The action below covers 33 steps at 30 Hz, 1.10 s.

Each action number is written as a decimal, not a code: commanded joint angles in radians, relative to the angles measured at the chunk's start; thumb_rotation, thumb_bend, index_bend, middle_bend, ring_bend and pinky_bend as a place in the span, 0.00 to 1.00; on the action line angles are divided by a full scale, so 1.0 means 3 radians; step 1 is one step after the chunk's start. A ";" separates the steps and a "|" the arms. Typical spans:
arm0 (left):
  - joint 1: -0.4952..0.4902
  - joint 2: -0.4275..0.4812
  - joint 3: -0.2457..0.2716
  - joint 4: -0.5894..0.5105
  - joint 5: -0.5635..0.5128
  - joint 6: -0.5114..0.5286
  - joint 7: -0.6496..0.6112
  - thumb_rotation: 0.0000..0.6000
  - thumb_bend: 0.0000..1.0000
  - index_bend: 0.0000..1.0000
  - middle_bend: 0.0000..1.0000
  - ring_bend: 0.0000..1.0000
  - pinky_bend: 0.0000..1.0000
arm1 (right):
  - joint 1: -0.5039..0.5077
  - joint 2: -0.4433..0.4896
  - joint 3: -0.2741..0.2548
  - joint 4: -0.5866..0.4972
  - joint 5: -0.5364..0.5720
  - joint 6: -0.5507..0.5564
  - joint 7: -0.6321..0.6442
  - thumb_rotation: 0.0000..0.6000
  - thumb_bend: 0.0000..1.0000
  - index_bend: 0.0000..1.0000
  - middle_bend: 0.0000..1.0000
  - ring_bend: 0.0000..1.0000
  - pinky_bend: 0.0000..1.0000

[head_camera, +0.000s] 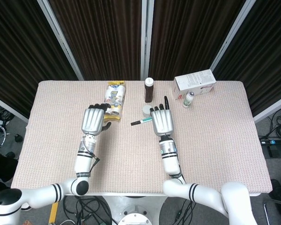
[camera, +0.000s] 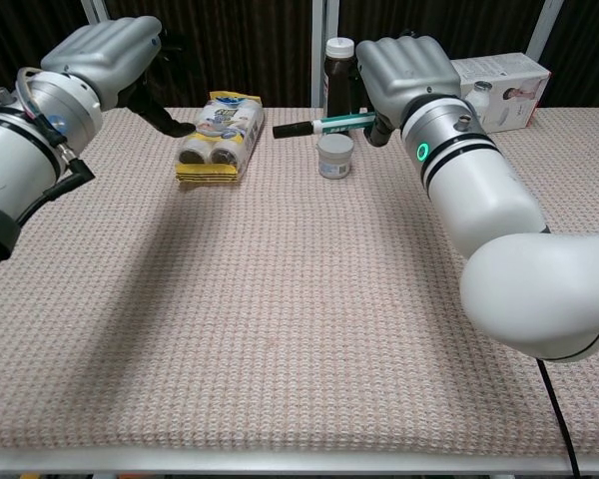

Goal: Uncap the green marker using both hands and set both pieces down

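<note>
The green marker (head_camera: 141, 121) (camera: 319, 124) has a black cap pointing left and lies level in the air above the table's middle back. My right hand (head_camera: 162, 122) (camera: 404, 72) grips its right end, with the body and cap sticking out to the left. My left hand (head_camera: 94, 120) (camera: 108, 55) hovers to the left of the marker with its fingers apart and nothing in it. A gap remains between its black fingers and the cap.
A yellow packet of rolls (head_camera: 114, 99) (camera: 220, 137) lies just behind the left hand. A small grey-lidded jar (camera: 334, 156), a dark bottle (head_camera: 149, 90) (camera: 337, 80), a white box (head_camera: 194, 81) (camera: 497, 88) and a small bottle (head_camera: 188, 99) stand along the back.
</note>
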 commanded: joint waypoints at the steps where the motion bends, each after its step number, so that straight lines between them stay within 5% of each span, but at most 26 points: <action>1: 0.0015 -0.0033 0.0037 0.0036 -0.0018 0.0023 -0.0020 1.00 0.20 0.37 0.43 0.38 0.42 | -0.0029 0.0005 -0.0022 -0.0035 -0.0015 0.0023 0.0014 1.00 0.32 0.68 0.60 0.32 0.01; 17: 0.0122 -0.0101 0.0160 -0.0122 -0.0065 0.0107 -0.0050 1.00 0.20 0.44 0.50 0.45 0.48 | -0.0082 -0.0097 -0.0083 -0.0032 -0.0022 0.0056 -0.0046 1.00 0.33 0.68 0.61 0.32 0.01; 33: 0.0014 -0.0277 0.0058 -0.0125 -0.0228 0.0034 -0.0007 1.00 0.20 0.47 0.53 0.48 0.50 | 0.0026 -0.0323 -0.0006 0.0276 -0.0041 -0.0060 0.0040 1.00 0.33 0.68 0.61 0.32 0.01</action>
